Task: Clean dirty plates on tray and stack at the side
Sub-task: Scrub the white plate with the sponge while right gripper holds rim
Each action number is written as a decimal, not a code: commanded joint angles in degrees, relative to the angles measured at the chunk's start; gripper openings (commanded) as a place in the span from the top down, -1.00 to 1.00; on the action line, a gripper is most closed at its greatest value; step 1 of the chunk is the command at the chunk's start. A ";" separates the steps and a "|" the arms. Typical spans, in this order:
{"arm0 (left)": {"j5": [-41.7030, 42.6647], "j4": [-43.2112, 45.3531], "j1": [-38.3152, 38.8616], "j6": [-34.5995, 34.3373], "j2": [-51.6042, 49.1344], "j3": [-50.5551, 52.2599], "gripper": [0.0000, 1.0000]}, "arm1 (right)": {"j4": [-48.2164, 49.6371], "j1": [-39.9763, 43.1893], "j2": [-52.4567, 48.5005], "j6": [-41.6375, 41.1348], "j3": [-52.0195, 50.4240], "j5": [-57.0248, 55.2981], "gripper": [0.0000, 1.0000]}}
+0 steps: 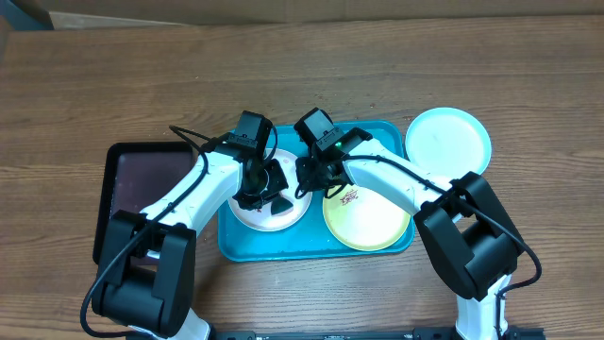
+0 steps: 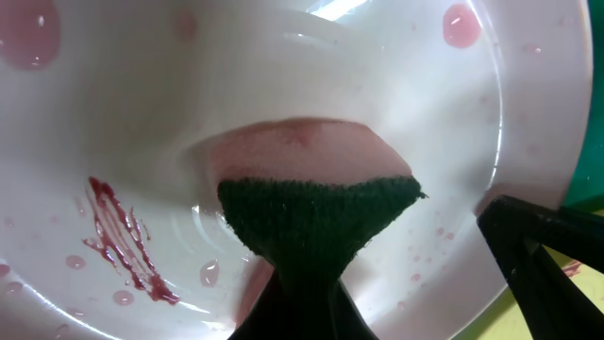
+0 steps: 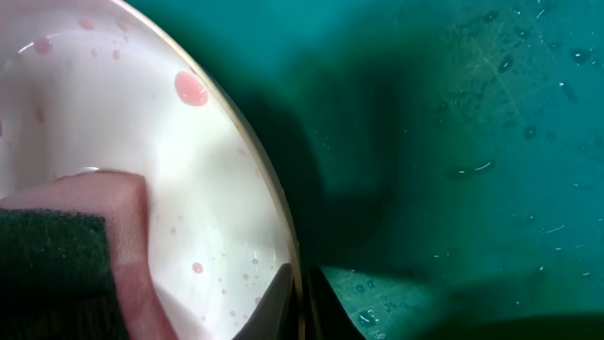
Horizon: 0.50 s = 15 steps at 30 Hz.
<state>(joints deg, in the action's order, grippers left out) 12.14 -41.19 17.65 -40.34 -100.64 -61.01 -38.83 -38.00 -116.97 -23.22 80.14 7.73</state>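
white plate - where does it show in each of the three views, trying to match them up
Overhead: the white plate lies in the left half of the turquoise tray.
Left wrist: the white plate fills nearly the whole picture, with the sponge pressed on it and the tray at the right edge.
Right wrist: the white plate takes the left side, and the tray takes the rest.
Shared landmark: the turquoise tray.

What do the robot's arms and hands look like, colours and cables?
The left arm and right arm match: white rounded links, bulky black joint blocks, thin black cables looping alongside. The left hand and right hand are black.
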 commanded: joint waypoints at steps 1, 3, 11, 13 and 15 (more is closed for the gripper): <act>-0.76 -0.79 0.46 0.04 -0.24 0.76 0.91 | 0.33 -0.02 0.15 0.61 -0.31 0.50 0.93; -1.07 -0.72 0.46 0.04 -0.59 1.62 0.92 | 0.33 -0.02 0.15 0.61 -0.31 0.50 0.93; -14.69 -1.64 -0.17 0.04 -1.27 6.75 0.91 | -0.02 -0.02 0.15 0.61 -0.31 0.50 0.93; -18.29 -3.23 -0.81 0.07 -1.16 6.67 0.91 | -0.02 -0.02 0.15 0.61 -0.31 0.50 0.93; -22.14 -5.95 -1.42 0.11 -1.07 5.60 0.92 | -0.02 -0.02 0.15 0.61 -0.31 0.50 0.93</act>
<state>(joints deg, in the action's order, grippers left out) 4.21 -43.81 17.74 -40.34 -99.98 -57.47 -39.00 -38.65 -117.19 -23.16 79.59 9.50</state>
